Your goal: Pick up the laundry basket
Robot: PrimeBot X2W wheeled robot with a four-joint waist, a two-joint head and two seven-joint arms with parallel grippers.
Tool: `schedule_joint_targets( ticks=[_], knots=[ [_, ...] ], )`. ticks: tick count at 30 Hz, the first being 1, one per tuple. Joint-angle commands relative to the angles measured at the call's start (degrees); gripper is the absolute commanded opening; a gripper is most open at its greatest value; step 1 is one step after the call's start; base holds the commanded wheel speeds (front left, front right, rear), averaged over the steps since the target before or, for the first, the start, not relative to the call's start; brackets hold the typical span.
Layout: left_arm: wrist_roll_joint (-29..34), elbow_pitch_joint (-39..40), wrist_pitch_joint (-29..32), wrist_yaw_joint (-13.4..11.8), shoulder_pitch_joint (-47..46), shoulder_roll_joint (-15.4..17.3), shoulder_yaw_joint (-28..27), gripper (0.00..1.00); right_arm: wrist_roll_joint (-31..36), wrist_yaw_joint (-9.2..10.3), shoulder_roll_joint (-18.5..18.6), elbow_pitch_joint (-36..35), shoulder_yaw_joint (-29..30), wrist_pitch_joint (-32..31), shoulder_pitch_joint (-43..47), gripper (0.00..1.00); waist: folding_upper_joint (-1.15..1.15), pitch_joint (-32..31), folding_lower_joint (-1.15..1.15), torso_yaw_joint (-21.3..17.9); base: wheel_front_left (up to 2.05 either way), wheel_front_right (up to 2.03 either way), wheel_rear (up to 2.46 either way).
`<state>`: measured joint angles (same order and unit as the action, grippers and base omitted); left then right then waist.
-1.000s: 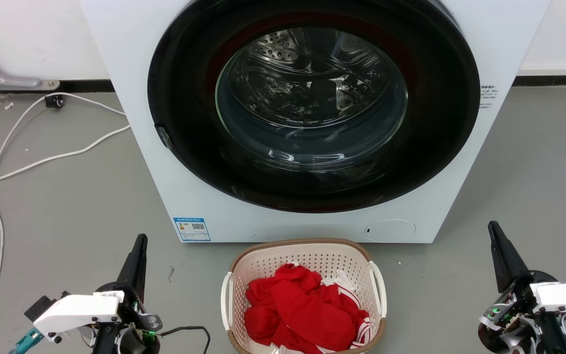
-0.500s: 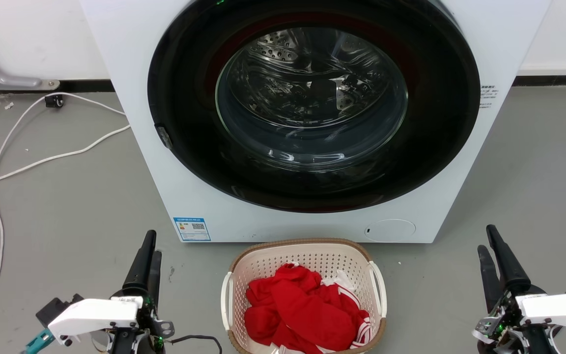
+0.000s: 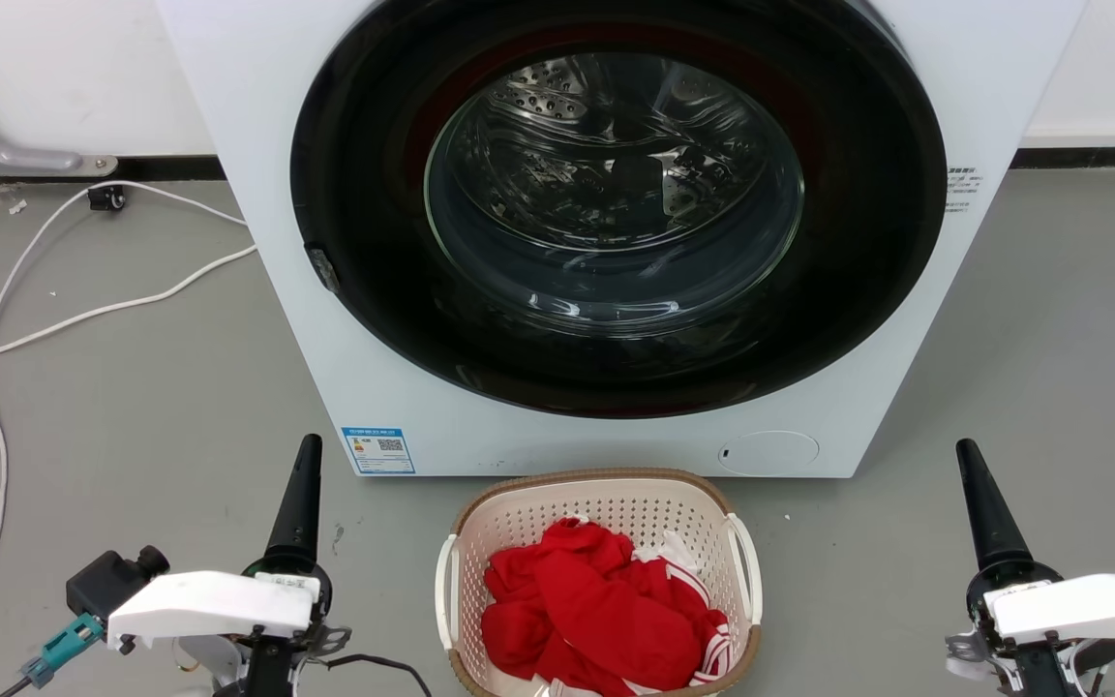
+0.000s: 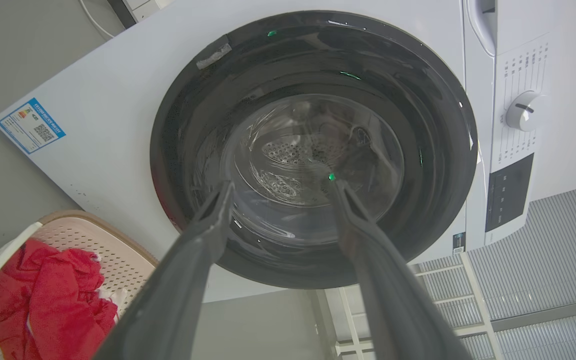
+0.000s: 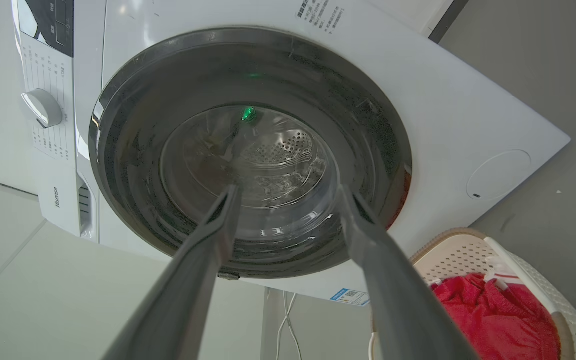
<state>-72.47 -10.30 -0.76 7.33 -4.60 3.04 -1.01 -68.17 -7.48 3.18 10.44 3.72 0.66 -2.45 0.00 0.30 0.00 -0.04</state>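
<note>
Grey floor (image 3: 132, 407) under laundry basket (image 3: 616, 505), loose white cable (image 3: 132, 303), perhaps dark skirting (image 3: 1090, 158).

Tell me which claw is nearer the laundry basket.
Left. The left claw sits left of the basket, with less floor between them; the right claw sits farther off to its right. Neither touches it.

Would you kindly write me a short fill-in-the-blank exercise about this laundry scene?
1. The laundry basket stands in front of the washing machine and holds mostly ____ clothing.
2. In the head view, the basket lies ____ the left tool and the right tool.
3. In the wrist views, both tools are ____, gripping nothing.

Missing words: red; between; open.
</note>
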Motion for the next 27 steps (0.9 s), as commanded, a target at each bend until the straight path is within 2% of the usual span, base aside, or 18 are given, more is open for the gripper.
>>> schedule_joint_targets(
  ticks=[1, 14, 27],
  knots=[
    [3.1, 1.2, -0.6, 0.1, -1.0, 0.3, 0.0, 1.00, 3.0, -0.01, 0.0, -1.5, 0.1, 0.6, -0.5, 1.00, 0.00, 0.0, 0.00, 0.0, 0.00, 0.00, 0.00],
    [19.6, 2.0, -3.3, -0.6, -1.0, 0.1, 1.0, 1.00, 18.0, -0.01, 0.0, -4.8, -0.1, 1.7, 0.8, 1.00, 0.00, -0.1, 0.00, 0.0, 0.00, 0.00, 0.00],
    [32.1, 2.0, -5.6, -1.4, -0.9, 0.3, 2.6, 1.00, 29.8, -0.01, -0.1, -7.9, -0.5, 1.2, 2.1, 1.00, 0.00, -0.1, 0.00, 0.1, 0.00, 0.00, 0.00]
  ],
)
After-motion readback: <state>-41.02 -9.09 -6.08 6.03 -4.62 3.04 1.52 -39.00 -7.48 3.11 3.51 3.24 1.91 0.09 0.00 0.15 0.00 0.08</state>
